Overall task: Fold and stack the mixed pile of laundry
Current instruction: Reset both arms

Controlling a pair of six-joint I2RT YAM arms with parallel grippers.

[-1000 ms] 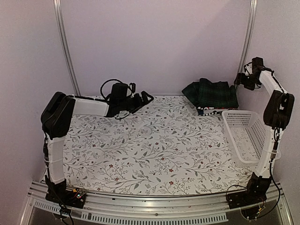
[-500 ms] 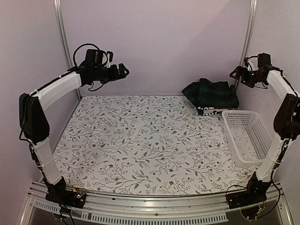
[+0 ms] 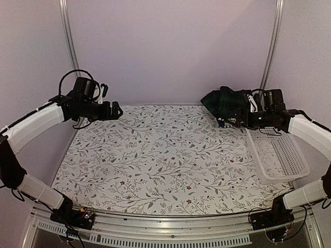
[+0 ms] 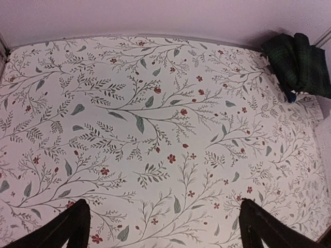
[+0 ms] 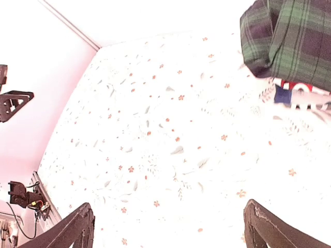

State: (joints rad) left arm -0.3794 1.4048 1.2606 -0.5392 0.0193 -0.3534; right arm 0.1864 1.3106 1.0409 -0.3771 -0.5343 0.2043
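- The mixed laundry pile (image 3: pixel 231 103) is bunched at the far right corner of the floral table cloth (image 3: pixel 155 155), close against the back wall (image 3: pixel 170 51).
- A dark green-navy plaid garment (image 5: pixel 295 41) is seen on top. A strip of red and navy cloth (image 5: pixel 289 92) shows under its near edge.
- Handling is judged soft, light and limp: no shape will be kept once lifted, and the layers below are likely to be dragged up with the top one (a shallow pinch is advised).
- A hold is best taken on the plaid's near fold or a loose corner. From there it can be peeled toward the open middle of the cloth.
- Right gripper (image 5: pixel 168 206): jaws are spread wide with nothing between them, and it is held just beside the pile's near side.
- Left gripper (image 4: pixel 164 206): jaws are spread equally wide and nothing is held. It is raised over the far left of the cloth, well apart from the pile.
- White lattice basket (image 3: pixel 279 155) is set on the right edge, its far rim just beside the pile. Cloth pulled rightward could be snagged on it.
- Approach from behind is closed off by the wall and the corner upright (image 3: pixel 269 57), so only the front and left sides are left open.
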